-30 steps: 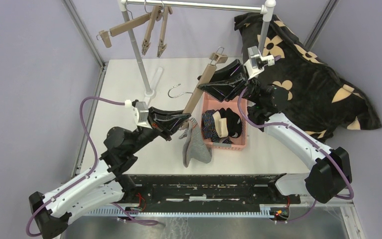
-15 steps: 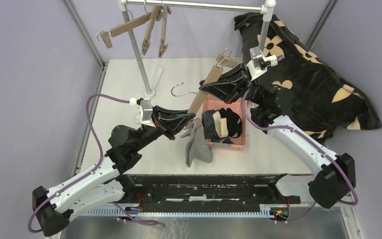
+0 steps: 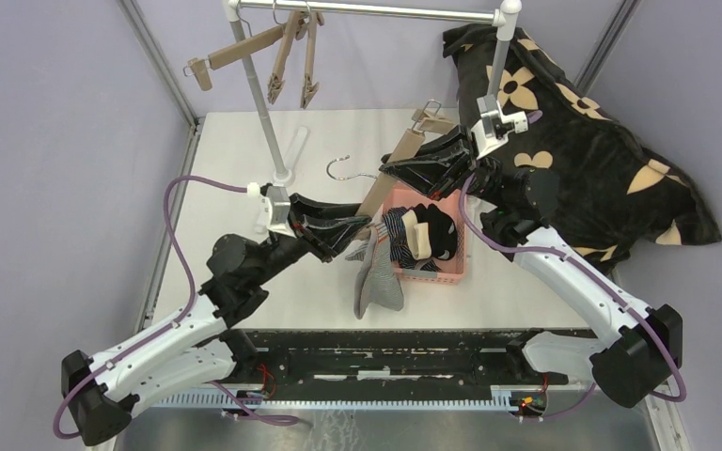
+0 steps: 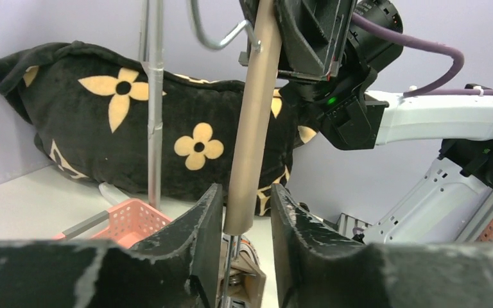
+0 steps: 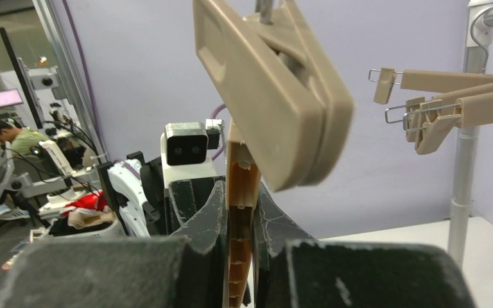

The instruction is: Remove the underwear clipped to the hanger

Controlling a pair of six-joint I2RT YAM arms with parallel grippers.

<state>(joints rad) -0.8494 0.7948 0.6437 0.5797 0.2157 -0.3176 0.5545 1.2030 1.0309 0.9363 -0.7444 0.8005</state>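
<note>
Grey-and-white striped underwear (image 3: 378,280) is hanging off the low end of the beige hanger (image 3: 373,199), dangling above the table (image 3: 244,160) at 7 o'clock of the pink basket (image 3: 437,274). Cannot tell if the lower clip is gripping it. Navy striped pair (image 3: 397,237) and black pair with beige waistband (image 3: 439,228) are lying in the basket, touching each other.

Hanger is tilting, low end at 7 o'clock, high end at 1 o'clock, metal hook (image 3: 343,169) sticking out toward 10 o'clock.

Left gripper (image 3: 359,228) is sitting at the low end, jaws spread. In the left wrist view its fingers (image 4: 207,218) are standing either side of the bar with a gap showing.

Right gripper (image 3: 397,167) is pinching the bar near the high end. In the right wrist view its fingers (image 5: 208,218) are pressing on both sides, just under the upper clip (image 5: 276,96).

Flower-print cushion (image 3: 602,141) is lying at 2 o'clock. Rack (image 3: 376,9) with spare hangers (image 3: 291,47) is standing at 11 o'clock.
</note>
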